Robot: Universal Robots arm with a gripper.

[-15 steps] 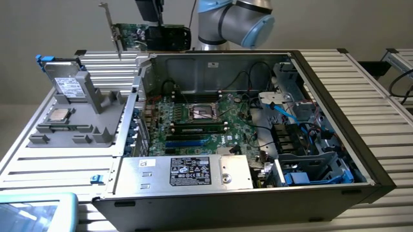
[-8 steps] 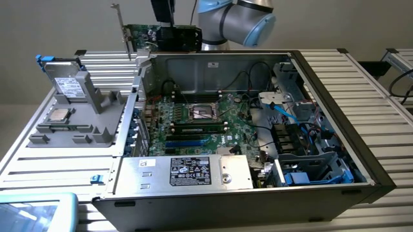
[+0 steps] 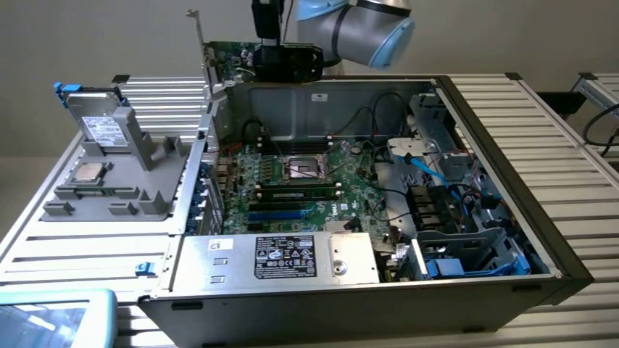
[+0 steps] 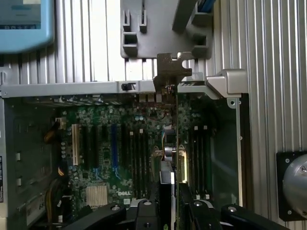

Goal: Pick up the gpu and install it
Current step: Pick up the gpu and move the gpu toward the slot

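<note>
Where the silver boxed power supply [image 3: 280,257] fills the near end of the open black computer case [image 3: 338,312], nothing bears on the task. Just beyond it, the long expansion slots [image 4: 103,143] on the green motherboard [image 3: 290,181] look bare, so I judge that seating the card is not yet done. Farther back, above the case's far wall, the black two-fingered gripper [image 4: 170,201] is closed partway onto the gpu [image 3: 230,61], a thin flat card with a green circuit-board back. It is held on edge, clear of the board below, and its silver metal bracket [image 3: 197,32] points toward the exterior view's left. By that, the pick-up looks complete and only the install remains. By count, from near to far, there is one power supply, one motherboard and one case. To the exterior view's left, one grey moulded holder [image 3: 145,156] carries one small square silver-topped processor chip [image 3: 89,172]. Farthest off are one gpu and one gripper.
</note>
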